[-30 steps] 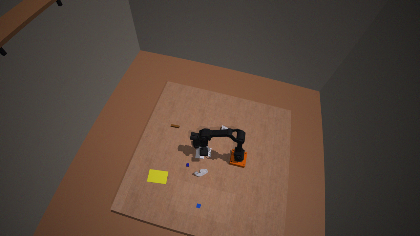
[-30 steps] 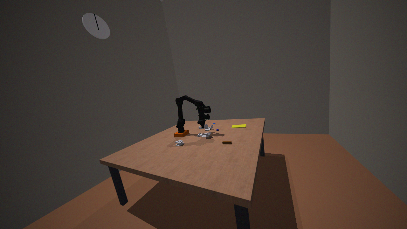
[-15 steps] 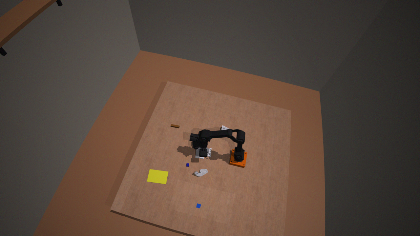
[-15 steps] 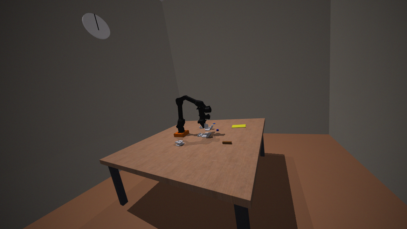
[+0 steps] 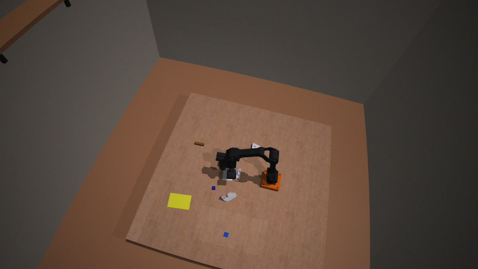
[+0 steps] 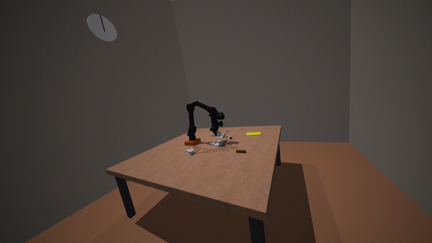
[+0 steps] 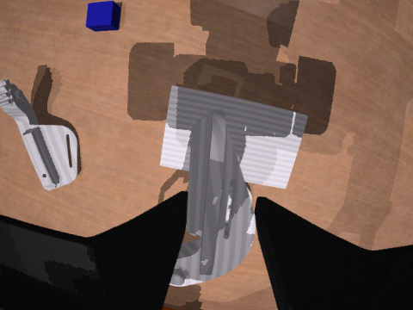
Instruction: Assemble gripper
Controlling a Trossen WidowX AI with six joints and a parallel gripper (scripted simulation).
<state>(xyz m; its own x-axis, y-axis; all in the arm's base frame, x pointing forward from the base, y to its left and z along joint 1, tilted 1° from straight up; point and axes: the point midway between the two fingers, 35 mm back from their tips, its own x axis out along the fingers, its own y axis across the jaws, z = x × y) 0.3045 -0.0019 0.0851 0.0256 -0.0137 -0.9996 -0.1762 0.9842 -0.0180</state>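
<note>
My gripper (image 6: 216, 134) (image 7: 222, 202) points down and is shut on one pale grey jaw (image 7: 217, 176). The held jaw is above the gripper base (image 5: 238, 174) (image 6: 219, 143) (image 7: 275, 161), whose flat slab shows below it in the wrist view. The base's two pins are hidden there by the jaw and fingers. The second jaw (image 5: 229, 196) (image 6: 221, 136) (image 7: 64, 151) lies loose on the table, left of the base in the wrist view. The housing plate (image 5: 255, 145) (image 6: 190, 152) lies apart, partly under the arm in the top view.
A small blue cube (image 5: 213, 188) (image 6: 230, 138) (image 7: 101, 16) lies near the loose jaw. A yellow sheet (image 5: 179, 201) (image 6: 253, 133), a flat blue square (image 5: 226, 234) (image 6: 227, 131) and a brown block (image 5: 199, 144) (image 6: 240, 151) lie farther out. The arm stands on an orange mount (image 5: 267, 186) (image 6: 189, 143).
</note>
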